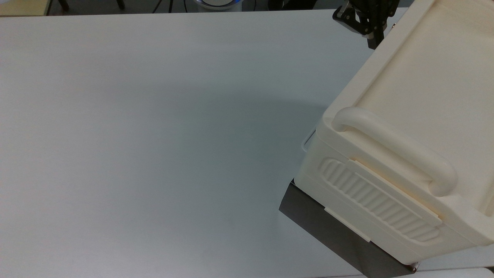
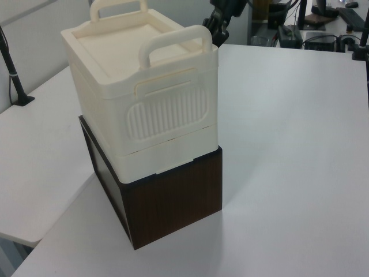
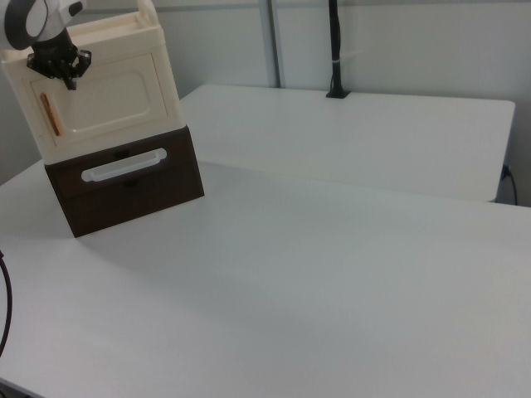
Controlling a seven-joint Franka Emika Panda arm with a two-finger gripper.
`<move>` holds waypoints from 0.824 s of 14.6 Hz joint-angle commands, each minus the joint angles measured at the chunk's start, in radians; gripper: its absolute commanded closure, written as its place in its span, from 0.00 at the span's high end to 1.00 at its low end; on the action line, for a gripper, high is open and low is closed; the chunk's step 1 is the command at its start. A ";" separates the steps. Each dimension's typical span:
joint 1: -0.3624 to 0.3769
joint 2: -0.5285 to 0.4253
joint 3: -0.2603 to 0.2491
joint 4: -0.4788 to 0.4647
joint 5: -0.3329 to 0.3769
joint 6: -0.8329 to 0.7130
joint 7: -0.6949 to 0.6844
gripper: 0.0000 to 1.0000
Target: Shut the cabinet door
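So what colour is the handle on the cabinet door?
Orange-brown, on the cream cabinet door; handle shows best in the right view.

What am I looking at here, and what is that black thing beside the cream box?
These are three cameras on one white table. The top view looks down on it; the left view and right view see it from the sides. The cream box is a small cabinet standing on a dark brown drawer unit. The black thing is the gripper, the two-fingered hand of a robot arm. It holds nothing; it sits against the cabinet door, near the orange handle. In the right view the door lies flush, apparently closed.
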 commanded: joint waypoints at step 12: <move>-0.077 -0.095 -0.178 -0.065 -0.145 -0.345 -0.028 0.05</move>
